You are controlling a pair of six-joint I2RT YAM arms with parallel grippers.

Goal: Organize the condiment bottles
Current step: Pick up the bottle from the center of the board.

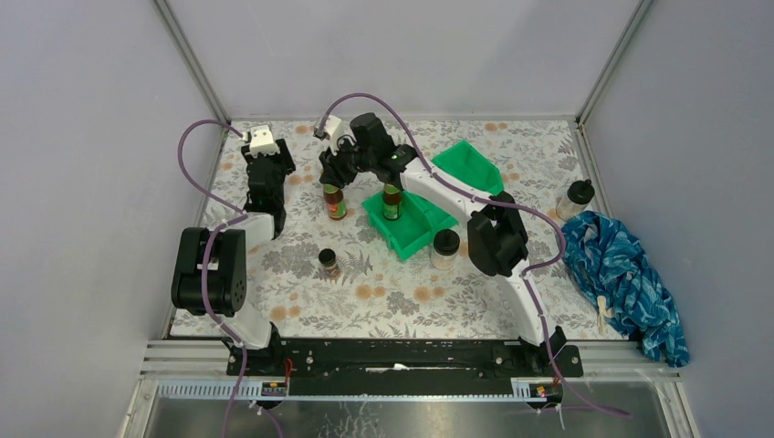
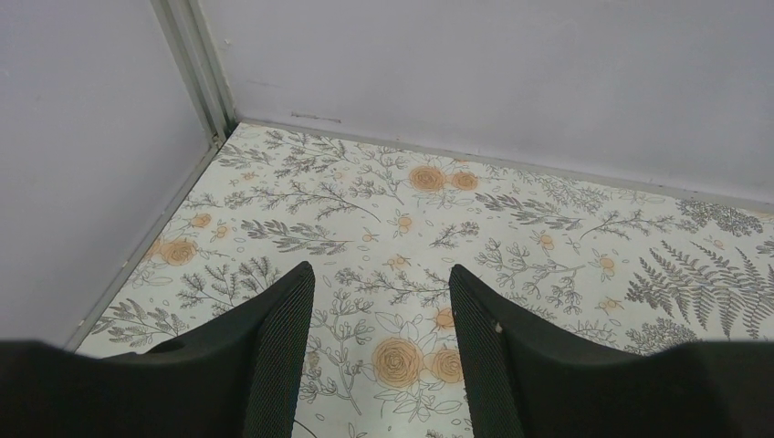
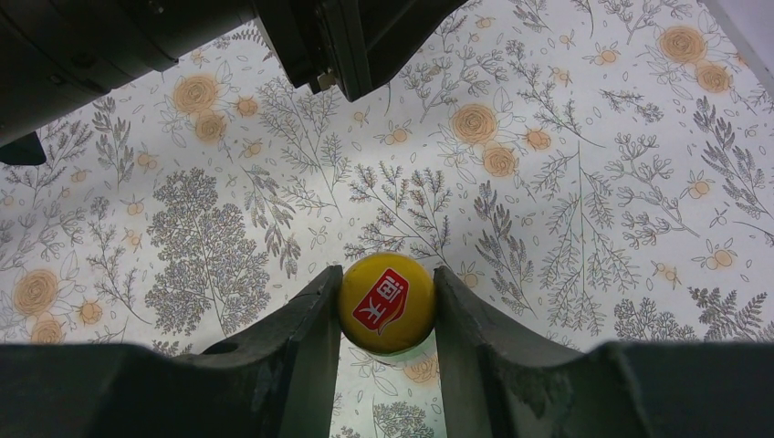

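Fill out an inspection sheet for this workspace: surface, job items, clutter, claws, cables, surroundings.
Surface: floral-patterned table, no spills seen.
Job's things: yellow-capped bottle upright left of the green bin; second brown bottle upright inside that bin; short dark jar on the table; clear jar beside the bin; second clear jar at far right.
Clutter: blue cloth bunched at the right edge.
Claws: left claw open over bare table; right claw shut on the yellow-capped bottle's cap.
Cables: purple cables looped along both arms.
Surroundings: grey walls, metal frame.
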